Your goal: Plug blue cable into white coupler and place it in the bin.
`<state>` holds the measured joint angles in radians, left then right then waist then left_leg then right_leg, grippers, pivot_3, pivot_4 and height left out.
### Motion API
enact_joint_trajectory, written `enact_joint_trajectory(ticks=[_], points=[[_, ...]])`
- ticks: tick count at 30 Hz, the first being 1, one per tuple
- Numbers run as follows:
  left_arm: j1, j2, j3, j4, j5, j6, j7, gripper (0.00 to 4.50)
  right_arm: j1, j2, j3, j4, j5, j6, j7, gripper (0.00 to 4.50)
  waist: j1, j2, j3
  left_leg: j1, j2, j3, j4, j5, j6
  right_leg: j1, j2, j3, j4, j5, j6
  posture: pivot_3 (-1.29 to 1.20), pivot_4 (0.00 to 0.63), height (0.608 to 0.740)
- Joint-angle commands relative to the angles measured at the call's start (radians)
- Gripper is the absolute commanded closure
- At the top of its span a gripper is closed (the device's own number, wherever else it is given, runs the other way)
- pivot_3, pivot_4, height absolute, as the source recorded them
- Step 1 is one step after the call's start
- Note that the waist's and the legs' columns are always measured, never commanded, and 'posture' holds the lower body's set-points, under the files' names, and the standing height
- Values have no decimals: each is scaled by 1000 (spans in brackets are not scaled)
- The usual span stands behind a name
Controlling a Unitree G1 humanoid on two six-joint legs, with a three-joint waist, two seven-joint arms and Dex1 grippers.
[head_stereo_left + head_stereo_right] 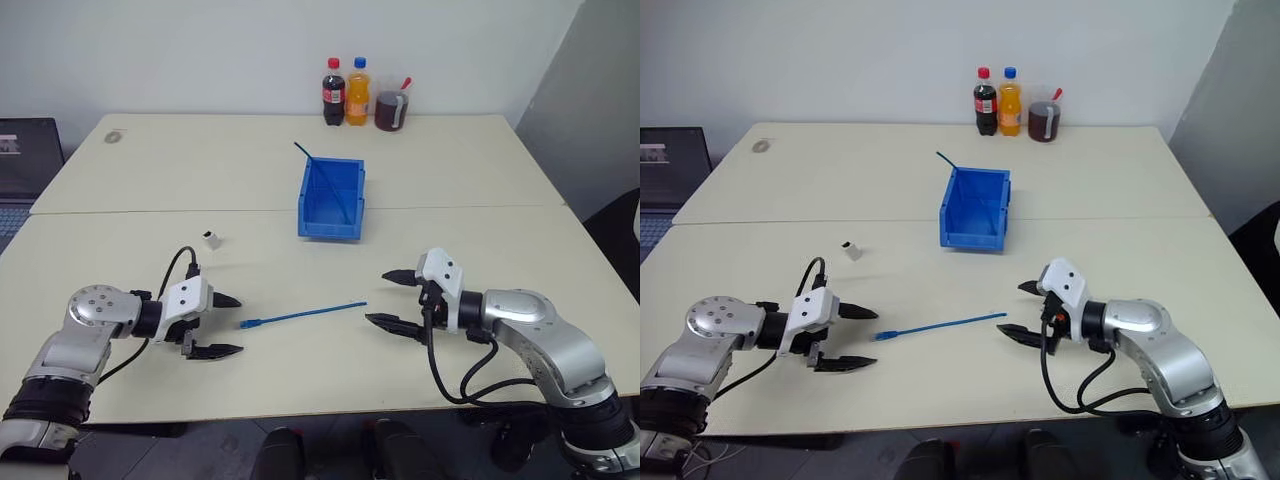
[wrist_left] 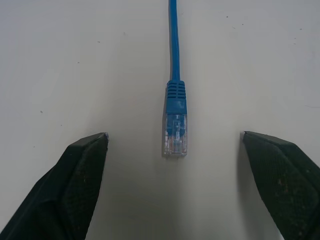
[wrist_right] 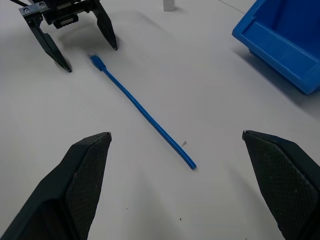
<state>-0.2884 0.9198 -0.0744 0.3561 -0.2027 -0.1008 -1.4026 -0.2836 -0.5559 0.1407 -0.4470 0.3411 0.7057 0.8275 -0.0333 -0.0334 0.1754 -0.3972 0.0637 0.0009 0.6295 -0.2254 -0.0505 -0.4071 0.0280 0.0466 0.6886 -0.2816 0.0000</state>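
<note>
The thin light-blue cable (image 1: pixel 303 314) lies flat on the pale worktop (image 1: pixel 150 180), its clear plug between the left hand's (image 1: pixel 228 325) wide-spread fingers; the right hand (image 1: pixel 393 298) gapes wide, empty, at its other end. A shallow pinch could flick the plug away.
</note>
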Motion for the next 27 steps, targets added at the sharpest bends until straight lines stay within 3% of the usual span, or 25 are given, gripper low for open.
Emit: enact_joint_trajectory(ticks=[1,8,12,16,23,27], points=[[6,23,-25,55,62,-6,-3,1048,0,-12,-4,-30,5,-30,-3,0,0,0,0,0,0,0,0,0,0,0,0,0,0,0,0,0,150,740],[14,35,-22,60,61,0,-11,2443,-22,-8,9,-3,4,-48,5,0,0,1,0,1,0,0,0,0,0,0,0,0,2,0,0,0,150,740],[21,25,-20,50,56,3,1,3521,-32,-1,20,11,4,-58,5,0,0,1,-1,1,0,0,0,0,0,0,0,0,3,-1,-1,0,150,740],[30,1,-15,15,38,32,25,4231,-42,7,31,19,6,-61,1,0,0,1,-1,1,0,0,0,0,0,0,0,1,3,-1,-1,0,150,740],[67,-23,4,-75,2,108,51,4270,-50,14,33,29,12,-53,-1,0,3,4,-3,1,0,0,0,0,0,0,0,1,2,-1,-1,0,150,740],[46,-37,101,-242,-201,468,104,4270,-34,18,2,-10,71,-4,1,0,3,3,-2,-1,0,0,1,0,0,0,0,0,1,-1,-1,0,150,740]])
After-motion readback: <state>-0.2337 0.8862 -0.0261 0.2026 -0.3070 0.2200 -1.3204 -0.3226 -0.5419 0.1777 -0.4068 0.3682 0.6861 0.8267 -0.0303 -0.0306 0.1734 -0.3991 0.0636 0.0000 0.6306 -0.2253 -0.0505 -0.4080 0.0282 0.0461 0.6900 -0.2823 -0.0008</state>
